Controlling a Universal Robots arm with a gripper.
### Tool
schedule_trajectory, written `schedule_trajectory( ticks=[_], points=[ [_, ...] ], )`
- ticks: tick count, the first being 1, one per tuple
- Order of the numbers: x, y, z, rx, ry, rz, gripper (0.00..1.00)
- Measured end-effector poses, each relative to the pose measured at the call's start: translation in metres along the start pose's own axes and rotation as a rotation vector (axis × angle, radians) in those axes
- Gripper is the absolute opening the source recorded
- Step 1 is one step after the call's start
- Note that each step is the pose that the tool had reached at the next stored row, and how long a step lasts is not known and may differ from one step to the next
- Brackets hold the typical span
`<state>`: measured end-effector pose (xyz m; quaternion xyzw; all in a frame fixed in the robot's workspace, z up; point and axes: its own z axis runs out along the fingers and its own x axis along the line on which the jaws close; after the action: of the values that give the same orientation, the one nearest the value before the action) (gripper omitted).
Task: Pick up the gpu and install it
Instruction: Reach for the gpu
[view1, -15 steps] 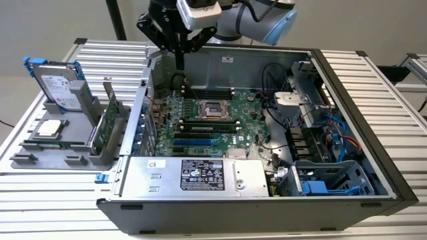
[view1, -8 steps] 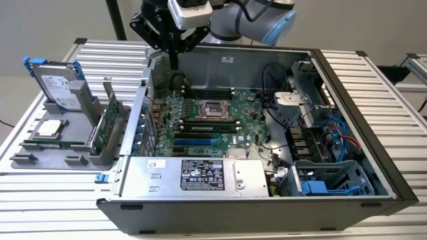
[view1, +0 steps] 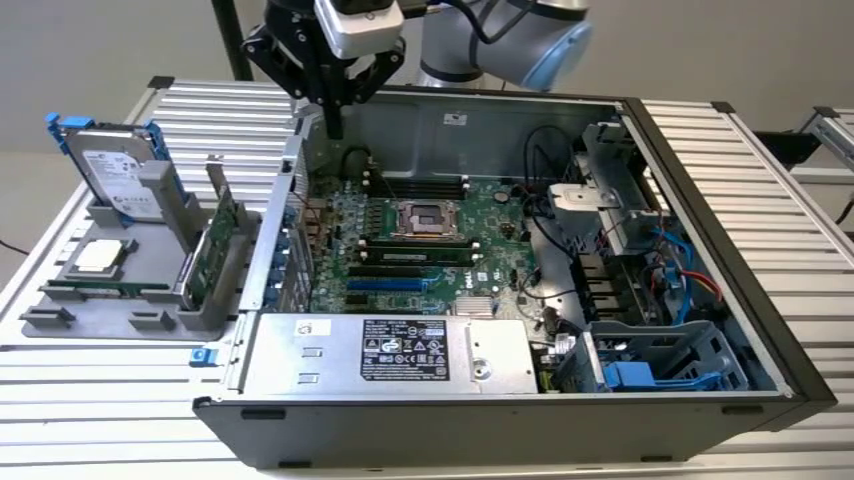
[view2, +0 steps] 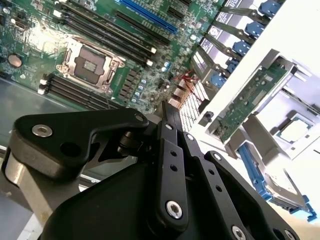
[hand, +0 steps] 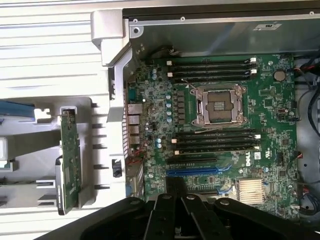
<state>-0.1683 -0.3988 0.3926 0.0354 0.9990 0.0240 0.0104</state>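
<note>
Clearance separates gpu (view1: 220, 250) in holder (view1: 147, 322) from jaws above case edge (view1: 288, 190).

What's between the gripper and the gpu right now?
The case wall, as the exterior view shows: the gripper hangs over the case, and the gpu stands upright in the grey holder outside it.
</note>
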Motion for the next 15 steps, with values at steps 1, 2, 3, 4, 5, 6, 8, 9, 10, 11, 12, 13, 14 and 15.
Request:
schedule_trajectory(
  ticks=[1,2,3,4,5,6,8,9,10,11,12,13,14,15],
  points=[
    [0.0018,-0.0001,0.0,0.0,0.0,0.0,0.0],
    [0.0033,-0.0002,-0.0001,0.0,0.0,0.0,0.0],
    [0.005,-0.0004,-0.0001,0.0,0.0,0.0,0.0],
    [0.0067,-0.0005,-0.0001,0.0,0.0,0.0,0.0],
    [0.0083,-0.0006,-0.0002,0.0,0.0,0.0,0.0],
    [0.0101,-0.0007,-0.0002,0.0,0.0,0.0,0.0],
    [0.0135,-0.001,-0.0003,0.0,0.0,0.0,0.0],
    [0.0153,-0.0011,-0.0003,0.0,0.0,0.0,0.0],
    [0.0171,-0.0012,-0.0004,0.0,0.0,0.0,0.0],
    [0.0189,-0.0013,-0.0004,0.0,0.0,0.0,0.0],
    [0.0206,-0.0015,-0.0005,0.0,0.0,0.0,0.0],
    [0.0224,-0.0016,-0.0005,0.0,0.0,0.0,0.0],
    [0.0242,-0.0017,-0.0006,0.0,0.0,0.0,0.0],
    [0.0259,-0.0018,-0.0006,0.0,0.0,0.0,0.0]
  ],
)
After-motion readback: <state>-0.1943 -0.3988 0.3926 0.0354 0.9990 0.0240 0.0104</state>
